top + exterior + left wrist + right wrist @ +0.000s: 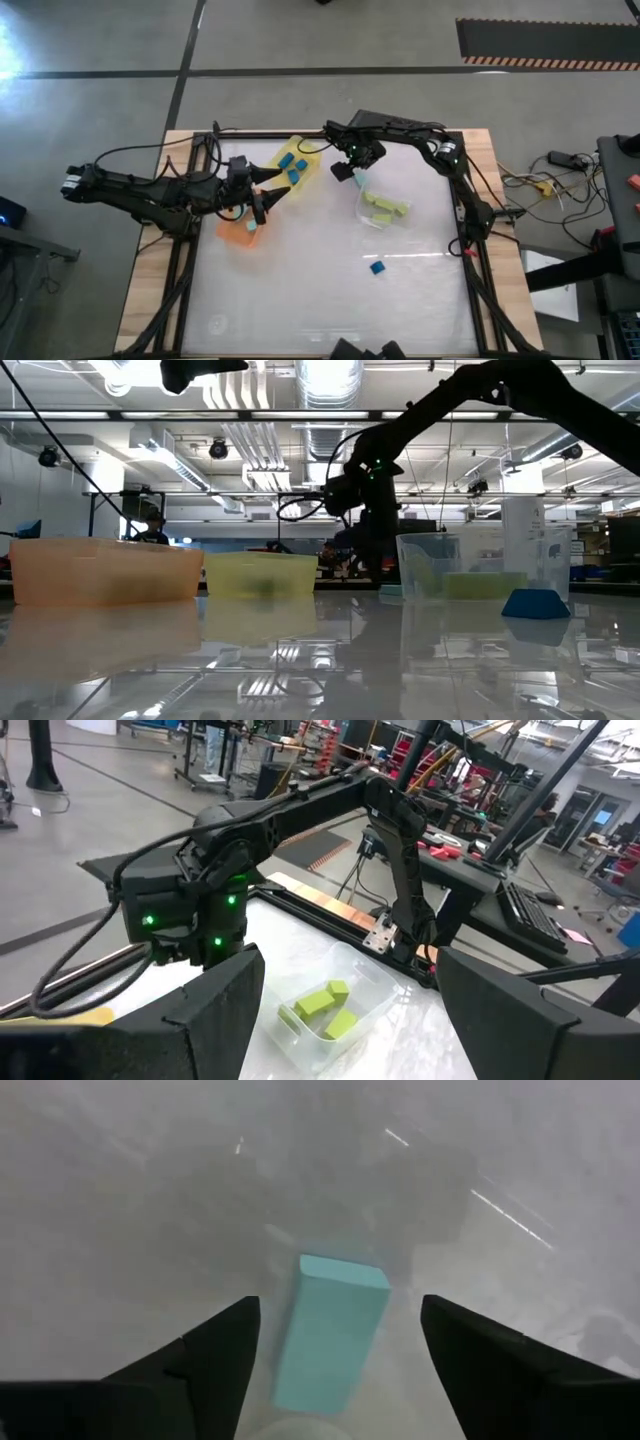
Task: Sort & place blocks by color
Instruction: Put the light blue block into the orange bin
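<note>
My right gripper (350,170) (340,1305) is open and points down at the table between the yellow bin and the clear dish. A light teal block (330,1330) (360,181) lies flat on the table between its fingers, with a gap on each side. My left gripper (266,193) (348,960) is open and hovers between the yellow bin (297,166) and the orange bin (240,231). Dark blue blocks (291,168) lie in the yellow bin. A teal block (252,227) lies in the orange bin. Yellow-green blocks (384,206) (325,1008) lie in the clear dish (372,214). One dark blue block (377,267) (535,603) rests on the table.
The three containers stand in the far half of the table, close to both grippers. In the low view the orange bin (100,570), the yellow bin (260,574) and the clear dish (480,565) stand in a row. The near half of the table holds only the lone blue block.
</note>
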Action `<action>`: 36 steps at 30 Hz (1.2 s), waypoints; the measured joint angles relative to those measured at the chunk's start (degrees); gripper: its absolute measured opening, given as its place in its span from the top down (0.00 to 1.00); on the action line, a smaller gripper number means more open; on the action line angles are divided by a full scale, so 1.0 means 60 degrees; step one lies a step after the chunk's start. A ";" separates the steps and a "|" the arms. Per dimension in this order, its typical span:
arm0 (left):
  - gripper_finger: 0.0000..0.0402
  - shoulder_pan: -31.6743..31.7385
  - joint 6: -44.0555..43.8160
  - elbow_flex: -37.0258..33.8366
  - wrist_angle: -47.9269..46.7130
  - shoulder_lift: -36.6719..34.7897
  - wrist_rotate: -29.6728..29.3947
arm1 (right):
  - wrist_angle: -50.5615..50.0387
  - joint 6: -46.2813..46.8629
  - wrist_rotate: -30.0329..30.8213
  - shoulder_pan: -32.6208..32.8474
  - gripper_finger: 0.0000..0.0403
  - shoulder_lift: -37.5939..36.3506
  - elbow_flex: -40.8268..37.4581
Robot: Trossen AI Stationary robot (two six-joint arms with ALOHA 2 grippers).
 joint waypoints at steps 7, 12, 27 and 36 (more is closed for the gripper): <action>0.31 0.0000 -0.0004 0.0000 0.0003 0.0000 -0.0369 | 0.0215 -0.0003 -0.0110 0.0007 0.37 0.0218 -0.0004; 0.31 0.0000 -0.0007 0.0000 0.0004 0.0000 -0.0407 | 0.0242 0.0016 -0.0218 0.0018 0.45 0.0322 0.0002; 0.31 0.0000 -0.0015 0.0018 0.0011 0.0000 -0.0436 | 0.0262 0.0035 -0.0348 0.0022 0.70 0.0344 0.0004; 0.31 0.0002 -0.0018 0.0026 0.0079 0.0000 -0.0436 | 0.0149 0.0030 -0.0334 0.0022 0.68 0.0245 0.0106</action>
